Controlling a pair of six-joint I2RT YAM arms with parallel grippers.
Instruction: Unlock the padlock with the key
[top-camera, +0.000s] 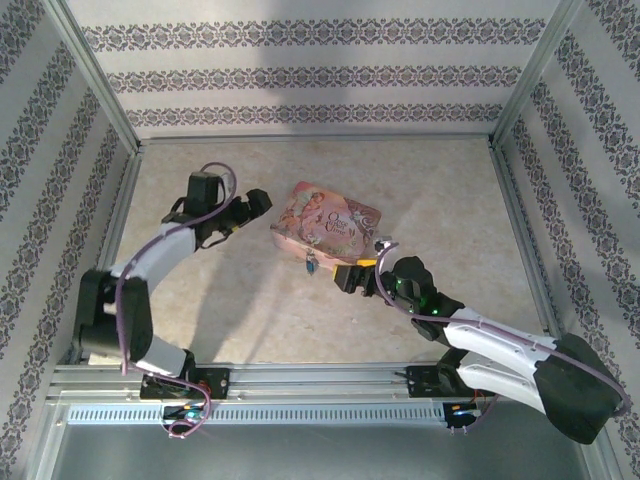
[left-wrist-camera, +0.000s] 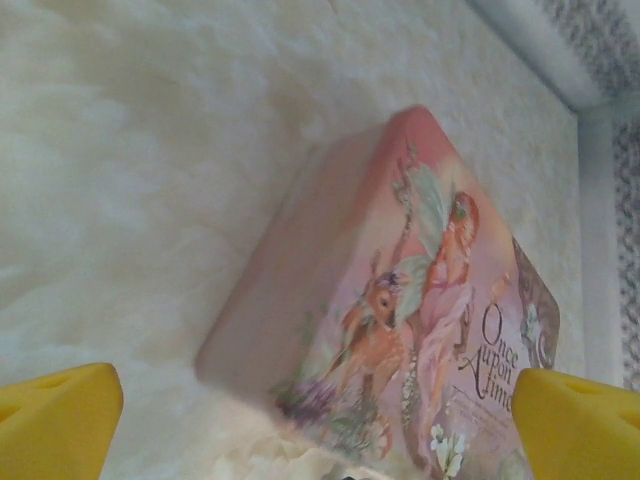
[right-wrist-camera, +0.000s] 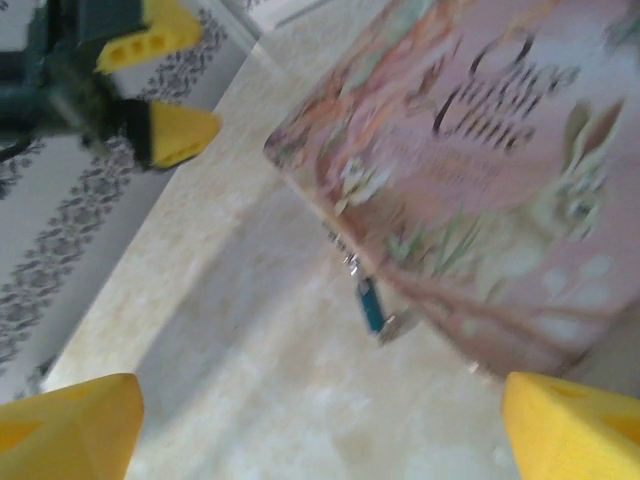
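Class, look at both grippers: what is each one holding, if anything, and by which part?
Nothing is held. The left gripper and right gripper both stand open and empty; the padlock hangs untouched on the pink box.

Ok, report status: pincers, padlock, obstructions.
Left pincer open, empty, beside pink box. Right pincer open, empty, near padlock. Padlock at box's near edge. Nothing between right pincer and padlock.
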